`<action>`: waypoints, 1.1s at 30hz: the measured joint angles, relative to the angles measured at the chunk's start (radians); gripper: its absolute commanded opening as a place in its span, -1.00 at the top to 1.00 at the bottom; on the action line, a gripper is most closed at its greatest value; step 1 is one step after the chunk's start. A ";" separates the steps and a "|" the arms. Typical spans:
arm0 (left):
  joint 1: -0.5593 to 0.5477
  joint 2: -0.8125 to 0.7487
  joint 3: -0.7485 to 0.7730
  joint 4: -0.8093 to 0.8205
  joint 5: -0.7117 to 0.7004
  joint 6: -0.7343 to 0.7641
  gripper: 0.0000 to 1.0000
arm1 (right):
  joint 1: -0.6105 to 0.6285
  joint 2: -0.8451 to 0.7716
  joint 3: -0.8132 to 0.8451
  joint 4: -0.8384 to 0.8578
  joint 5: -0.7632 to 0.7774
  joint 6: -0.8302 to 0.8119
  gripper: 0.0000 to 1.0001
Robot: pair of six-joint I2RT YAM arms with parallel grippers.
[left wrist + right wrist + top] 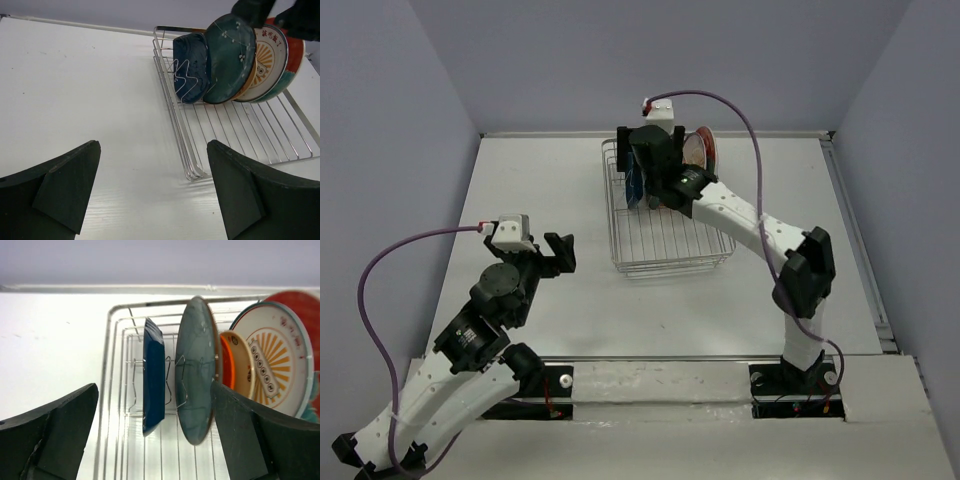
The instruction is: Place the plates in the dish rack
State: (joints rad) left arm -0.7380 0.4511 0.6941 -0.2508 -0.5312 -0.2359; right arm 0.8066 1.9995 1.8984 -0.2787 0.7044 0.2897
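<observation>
The wire dish rack sits at the table's far middle. Several plates stand on edge at its far end. In the right wrist view, from left to right, they are dark blue, dark teal speckled, orange, beige, white sunburst and teal-and-red. My right gripper is open and empty just above them, its jaws on either side of the dark blue and speckled plates. My left gripper is open and empty over the bare table, left of the rack's near corner.
The near half of the rack holds no plates. A raised rail runs along the table's far edge and right edge. Grey walls close in on three sides.
</observation>
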 measured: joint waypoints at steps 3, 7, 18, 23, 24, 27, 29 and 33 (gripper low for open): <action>0.000 -0.008 0.000 0.000 -0.018 0.000 -0.98 | 0.000 -0.158 -0.092 0.029 -0.061 -0.003 -0.99; 0.000 -0.004 -0.001 0.000 -0.033 0.001 -0.98 | 0.000 -0.446 -0.326 0.109 -0.130 -0.037 -0.99; 0.004 0.045 -0.024 0.077 0.005 0.034 -0.98 | 0.000 -1.189 -0.834 0.216 -0.124 -0.132 -0.99; 0.006 0.082 -0.013 0.105 0.010 0.029 -0.98 | 0.000 -1.389 -0.943 0.269 -0.046 -0.156 -0.98; 0.006 0.090 -0.003 0.107 0.010 0.028 -0.98 | 0.000 -1.409 -0.959 0.273 -0.032 -0.156 -0.98; 0.006 0.115 0.034 0.129 0.007 0.028 -0.98 | 0.000 -1.434 -1.006 0.304 -0.010 -0.157 -0.97; 0.007 0.138 0.062 0.155 0.003 0.029 -0.98 | 0.000 -1.431 -1.023 0.310 -0.005 -0.159 -0.97; 0.007 0.155 0.074 0.220 0.008 0.049 -0.98 | 0.000 -1.392 -1.030 0.317 -0.004 -0.161 -0.97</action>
State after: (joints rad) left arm -0.7311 0.6060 0.7677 -0.0307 -0.5236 -0.1867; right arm 0.8066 0.6071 0.8680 0.0383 0.7006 0.1284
